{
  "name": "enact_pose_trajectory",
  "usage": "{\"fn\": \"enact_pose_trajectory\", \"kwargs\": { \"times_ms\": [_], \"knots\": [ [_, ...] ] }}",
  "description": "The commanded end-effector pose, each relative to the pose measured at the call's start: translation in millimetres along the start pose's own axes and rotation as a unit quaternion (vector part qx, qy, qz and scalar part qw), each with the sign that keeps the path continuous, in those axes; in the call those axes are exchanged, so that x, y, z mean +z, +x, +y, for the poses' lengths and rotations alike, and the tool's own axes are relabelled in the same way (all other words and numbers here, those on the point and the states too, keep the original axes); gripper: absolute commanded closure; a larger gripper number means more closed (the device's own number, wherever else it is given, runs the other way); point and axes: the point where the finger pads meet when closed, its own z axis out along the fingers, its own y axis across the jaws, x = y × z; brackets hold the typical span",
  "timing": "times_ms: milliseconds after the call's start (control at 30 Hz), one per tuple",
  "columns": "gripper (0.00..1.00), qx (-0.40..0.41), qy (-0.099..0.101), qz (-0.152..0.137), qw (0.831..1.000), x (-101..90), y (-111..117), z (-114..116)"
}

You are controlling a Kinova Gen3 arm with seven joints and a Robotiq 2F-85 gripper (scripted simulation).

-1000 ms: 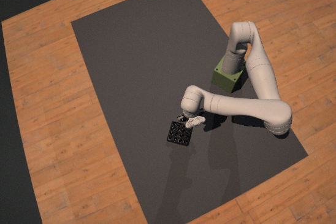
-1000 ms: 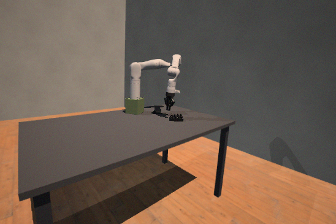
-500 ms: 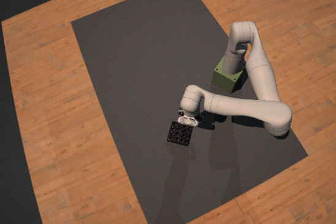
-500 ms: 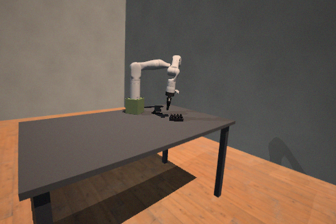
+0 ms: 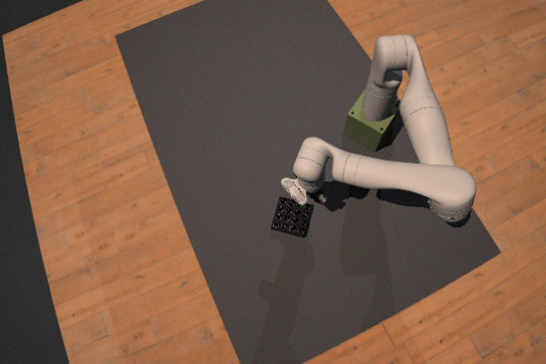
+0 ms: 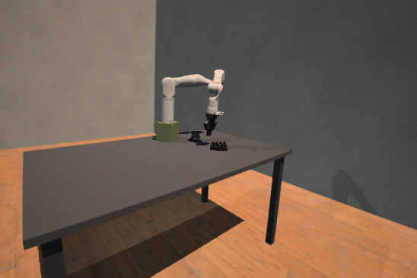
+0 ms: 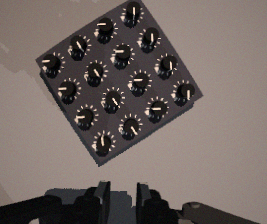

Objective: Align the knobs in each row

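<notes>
Black knob box (image 7: 117,83) is standing on the dark surface (image 5: 209,103), in front of the arm base, with the claw (image 7: 123,197) hovering above, fingers drawn narrow and gripping nothing. Judging which knob disagrees should come first, then centring squarely over it before descending.

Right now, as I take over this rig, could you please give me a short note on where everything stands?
Claw: partly closed, holding nothing, hanging above the table beside the box, touching no knob.
Black square knob box with sixteen white-lined knobs: standing on the dark grey table, near the green arm base.
Done: I can't tell from these views whether any knob has been corrected.
Left: read each row's pointers close up, turn the odd ones, leave the rest.
</notes>
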Motion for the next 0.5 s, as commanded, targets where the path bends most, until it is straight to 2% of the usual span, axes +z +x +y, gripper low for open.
{"fn": "enact_pose_trajectory", "kwargs": {
  "times_ms": [0,233,300,467],
  "knots": [
    [0.81,0.054,-0.002,0.001,0.999,-1.4,1.5,-1.1],
    [0.81,0.185,0.005,0.009,0.983,-5.3,7.1,-4.8],
    [0.81,0.185,0.005,0.009,0.983,-5.3,7.1,-4.8],
    [0.81,0.262,0.011,0.015,0.965,-8.1,11.3,-7.5]
  ]
}}
